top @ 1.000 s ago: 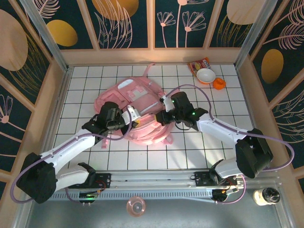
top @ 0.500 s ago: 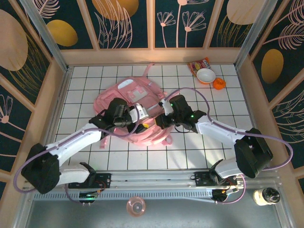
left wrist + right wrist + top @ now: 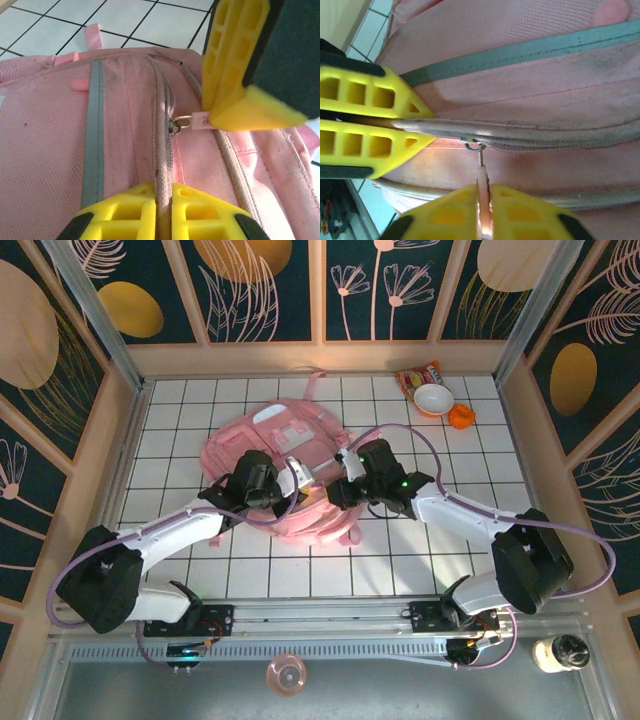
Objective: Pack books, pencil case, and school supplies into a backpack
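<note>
The pink backpack (image 3: pixel 275 435) lies flat on the white tiles with both grippers over its near end. My left gripper (image 3: pixel 163 187) is shut on the grey zipper seam (image 3: pixel 165 150) of the backpack (image 3: pixel 50 150). It also shows at the left of the right wrist view (image 3: pixel 427 129). My right gripper (image 3: pixel 483 189) is shut on the pink zipper pull tab (image 3: pixel 482 175), just below the metal slider (image 3: pixel 475 146). In the top view the left gripper (image 3: pixel 293 483) and right gripper (image 3: pixel 334 490) sit close together. The books, pencil case and school supplies are out of view.
At the back right stand a white bowl (image 3: pixel 434 398), a red-orange snack packet (image 3: pixel 418 375) and a small orange object (image 3: pixel 461 417). Wooden walls ring the tiled floor. Bare tiles lie left, right and in front of the backpack.
The left gripper moved slightly right, opened, then shut on the zipper seam beside the right gripper. The right gripper shifted slightly left, still holding the pull tab.
</note>
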You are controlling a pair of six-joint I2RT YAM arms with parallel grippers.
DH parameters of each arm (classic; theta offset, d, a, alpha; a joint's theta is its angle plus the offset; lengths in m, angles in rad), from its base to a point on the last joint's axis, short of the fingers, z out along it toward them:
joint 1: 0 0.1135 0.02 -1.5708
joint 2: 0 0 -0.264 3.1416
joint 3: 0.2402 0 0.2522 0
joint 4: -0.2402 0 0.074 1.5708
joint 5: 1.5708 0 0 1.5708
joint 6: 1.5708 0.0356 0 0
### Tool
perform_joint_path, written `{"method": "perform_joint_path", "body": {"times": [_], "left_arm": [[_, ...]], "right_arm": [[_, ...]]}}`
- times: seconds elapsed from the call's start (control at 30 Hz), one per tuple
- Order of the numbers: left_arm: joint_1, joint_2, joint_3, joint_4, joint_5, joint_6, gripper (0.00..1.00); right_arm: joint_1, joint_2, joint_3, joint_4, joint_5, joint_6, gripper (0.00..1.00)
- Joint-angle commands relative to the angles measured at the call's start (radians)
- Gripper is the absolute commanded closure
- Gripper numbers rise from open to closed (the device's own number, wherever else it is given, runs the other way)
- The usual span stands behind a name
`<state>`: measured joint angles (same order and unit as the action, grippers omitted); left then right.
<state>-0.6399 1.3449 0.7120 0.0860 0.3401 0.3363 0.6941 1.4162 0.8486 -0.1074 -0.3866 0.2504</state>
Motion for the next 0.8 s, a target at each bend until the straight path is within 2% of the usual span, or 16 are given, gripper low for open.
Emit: {"method": "perform_joint_path", "body": {"times": [0.0, 0.13, 0.23, 0.3, 0.4, 0.47, 0.57, 0.67, 0.77], "left_arm": [[-0.006, -0.049, -0.004, 0.083, 0.141, -0.042, 0.98], [-0.006, -0.063, 0.000, 0.086, 0.162, -0.055, 0.99], [-0.006, -0.072, -0.001, 0.078, 0.146, -0.047, 1.00], [-0.005, -0.081, -0.014, 0.061, 0.116, -0.021, 1.00], [0.025, -0.117, -0.057, 0.030, 0.096, 0.022, 1.00], [0.062, -0.150, -0.087, 0.009, 0.109, 0.050, 1.00], [0.083, -0.200, -0.108, -0.064, 0.044, 0.120, 1.00], [0.111, -0.249, -0.136, -0.102, -0.039, 0.145, 0.96], [0.132, -0.287, -0.143, -0.150, -0.122, 0.169, 0.88]], "right_arm": [[0.008, 0.037, 0.033, 0.028, 0.012, -0.008, 0.79], [0.009, 0.065, 0.056, 0.040, 0.006, -0.013, 0.75], [0.010, 0.071, 0.066, 0.020, 0.030, -0.012, 1.00], [-0.005, 0.047, 0.055, 0.001, 0.071, -0.004, 1.00], [-0.088, 0.000, 0.025, -0.066, 0.115, 0.003, 1.00], [-0.140, -0.018, 0.001, -0.108, 0.126, -0.008, 1.00], [-0.220, -0.034, -0.020, -0.119, 0.112, -0.029, 1.00], [-0.201, -0.032, -0.021, -0.081, 0.031, -0.024, 1.00], [-0.114, -0.030, -0.017, -0.048, 0.011, 0.006, 1.00]]}}
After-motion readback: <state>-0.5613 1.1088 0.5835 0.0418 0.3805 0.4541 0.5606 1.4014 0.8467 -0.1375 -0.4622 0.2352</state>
